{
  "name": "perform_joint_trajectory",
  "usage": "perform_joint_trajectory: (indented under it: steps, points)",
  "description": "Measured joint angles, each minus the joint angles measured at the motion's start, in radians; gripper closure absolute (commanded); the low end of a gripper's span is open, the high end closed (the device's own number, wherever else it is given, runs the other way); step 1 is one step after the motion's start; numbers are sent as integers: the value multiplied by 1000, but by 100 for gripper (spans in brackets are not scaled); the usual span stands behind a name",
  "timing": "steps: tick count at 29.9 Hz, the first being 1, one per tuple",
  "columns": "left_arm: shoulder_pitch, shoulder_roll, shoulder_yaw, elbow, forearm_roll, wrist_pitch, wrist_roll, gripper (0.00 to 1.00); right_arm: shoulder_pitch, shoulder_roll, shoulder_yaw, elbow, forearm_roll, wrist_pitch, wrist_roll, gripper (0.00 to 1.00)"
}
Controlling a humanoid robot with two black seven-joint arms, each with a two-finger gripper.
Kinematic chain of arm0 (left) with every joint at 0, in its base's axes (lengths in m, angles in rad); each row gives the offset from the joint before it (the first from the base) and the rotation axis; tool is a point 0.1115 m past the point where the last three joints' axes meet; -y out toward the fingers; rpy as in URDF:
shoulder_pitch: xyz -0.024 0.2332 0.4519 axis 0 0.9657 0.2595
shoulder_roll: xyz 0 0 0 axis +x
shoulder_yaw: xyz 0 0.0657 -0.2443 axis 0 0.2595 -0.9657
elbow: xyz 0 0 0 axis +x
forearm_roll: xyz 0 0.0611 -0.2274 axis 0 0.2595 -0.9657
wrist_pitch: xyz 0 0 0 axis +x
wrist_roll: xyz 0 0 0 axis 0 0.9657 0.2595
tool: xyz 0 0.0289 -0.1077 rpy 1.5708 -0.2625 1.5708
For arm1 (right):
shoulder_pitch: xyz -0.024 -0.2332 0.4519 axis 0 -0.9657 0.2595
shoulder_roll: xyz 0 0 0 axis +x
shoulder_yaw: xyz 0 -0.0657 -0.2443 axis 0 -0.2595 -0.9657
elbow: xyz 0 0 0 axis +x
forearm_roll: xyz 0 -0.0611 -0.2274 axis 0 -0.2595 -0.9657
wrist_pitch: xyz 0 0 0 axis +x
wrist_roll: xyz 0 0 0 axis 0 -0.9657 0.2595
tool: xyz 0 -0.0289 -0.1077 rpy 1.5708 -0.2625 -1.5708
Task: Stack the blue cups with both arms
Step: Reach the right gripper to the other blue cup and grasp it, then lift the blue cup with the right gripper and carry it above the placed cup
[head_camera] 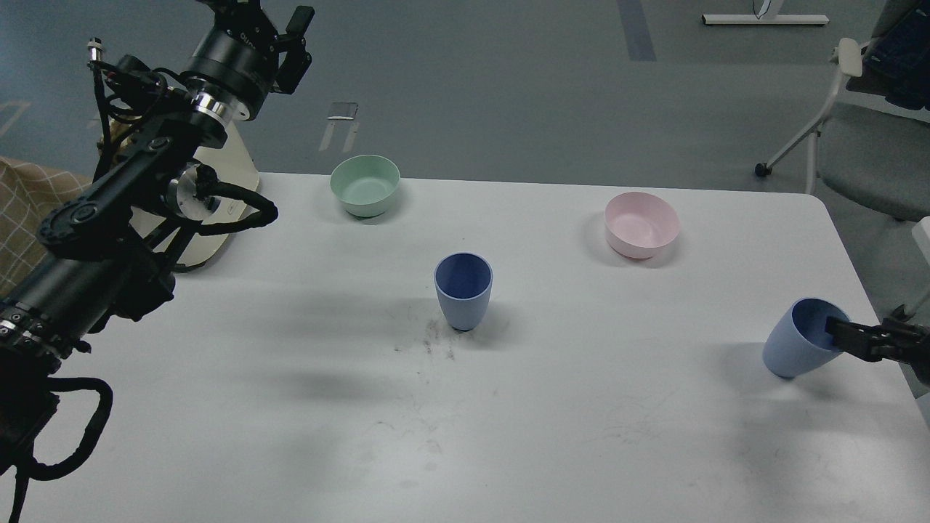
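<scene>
White table (290, 407), head view. One blue cup (463, 290) stands upright near the table's middle, free, nothing touching it. Dark scuff marks (429, 341) on the tabletop just left of its base.

Second blue cup (799, 340) sits near the right edge, tilted, mouth facing right and up, base down-left. Can't tell if the base rests on the table or is lifted a bit. Right gripper (843, 333) comes in from the right edge and is clamped on this cup's rim, one finger inside the mouth; the other finger is hard to make out.

Left arm (109, 218) enters from the lower left and rises over the table's left edge. Left gripper (294, 36) is up high, above the floor beyond the far left corner, well apart from both cups, holding nothing. Fingers seen dark and from behind; can't tell if apart or together.

Green bowl (365, 185) upright at the far edge, left of centre. Pink bowl (642, 224) upright toward the far right. Both apart from the cups. Chair (857, 145) on the floor past the far right corner.
</scene>
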Motion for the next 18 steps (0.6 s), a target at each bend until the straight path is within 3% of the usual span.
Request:
perform_joint_trajectory:
  steps: [2,4,5,18]
  points:
    - [0,0,0,0,0,0,0,3,2,6,-1,0,0,0,0,82]
    - [0,0,0,0,0,0,0,2,6,15,-1,0,0,0,0,98]
    - [0,0,0,1,0,0,0,2,7,17,-1,0,0,0,0,100]
    - [0,0,0,0,0,2,0,2,39,28,16,23,15,-7,11,100]
